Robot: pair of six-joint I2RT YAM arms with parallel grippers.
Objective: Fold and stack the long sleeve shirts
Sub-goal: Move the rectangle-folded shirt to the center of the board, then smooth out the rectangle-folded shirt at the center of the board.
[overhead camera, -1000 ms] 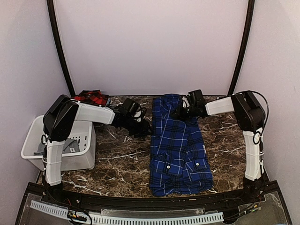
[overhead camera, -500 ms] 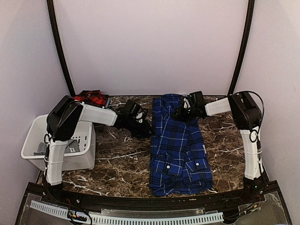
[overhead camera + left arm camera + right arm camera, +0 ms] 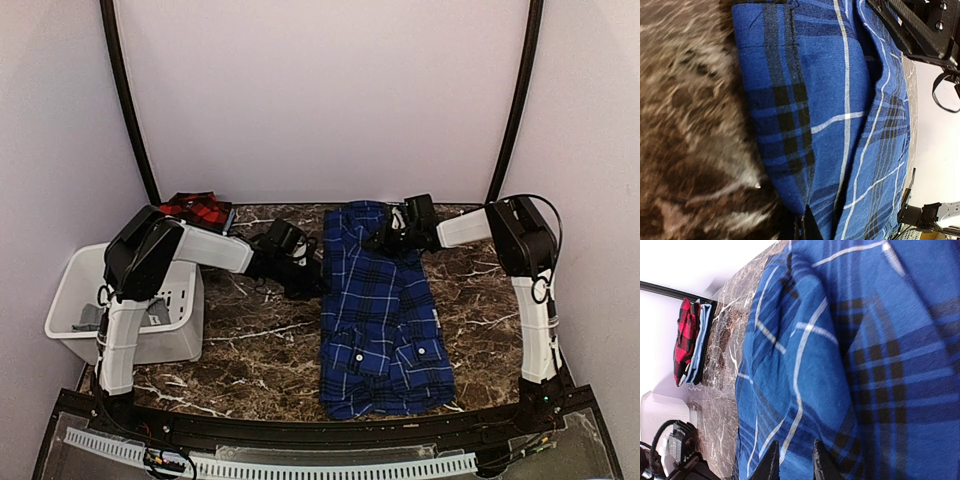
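The dark blue plaid shirt (image 3: 385,320) lies folded into a long strip on the marble table, right of centre. My left gripper (image 3: 308,278) is at its left edge near the far end. In the left wrist view the left gripper (image 3: 805,227) is shut, pinching the shirt's folded edge (image 3: 790,150). My right gripper (image 3: 385,240) sits on the shirt's far end. Its narrow-set fingers (image 3: 771,462) hold a ridge of blue cloth (image 3: 865,340) between them. The red-and-black shirt (image 3: 195,210) lies folded at the back left, also seen edge-on (image 3: 684,340).
A white bin (image 3: 120,310) stands at the table's left side beside the left arm's base. Marble tabletop (image 3: 260,340) shows between the bin and the blue shirt. Curved black poles (image 3: 125,100) rise at both back corners.
The left gripper has stayed at the blue shirt's left edge and closed on it. The right gripper has hardly moved.
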